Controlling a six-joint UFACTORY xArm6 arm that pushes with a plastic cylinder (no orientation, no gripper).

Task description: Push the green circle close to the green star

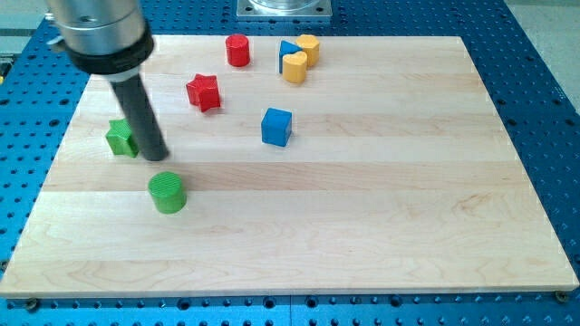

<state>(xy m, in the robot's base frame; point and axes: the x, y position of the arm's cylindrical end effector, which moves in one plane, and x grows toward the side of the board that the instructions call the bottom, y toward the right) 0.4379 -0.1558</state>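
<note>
Nearest the view's bottom sits the green circle (167,193), a short round block on the left part of the wooden board (362,226), standing free with bare wood all round it. Just above it and slightly to the view's left, my tip (158,156) rests on the board; there is no pincer on this arm, only the dark rod, so nothing can be spread or pinched. The tip lies between the two green blocks: the green star (120,139) is just beside the rod on the view's left, partly hidden behind it, and whether they touch cannot be told.

The coming move turns on this: the circle lies below the tip, while the star lies up and to the left of the circle. To drive the circle toward the star, the tip likely has to get round to the circle's lower right side first.

Farther up are the red star (204,91) and the blue cube (277,126), then the red cylinder (237,50), and a cluster of two yellow blocks (300,56) with a blue piece (286,48) at the far edge.
</note>
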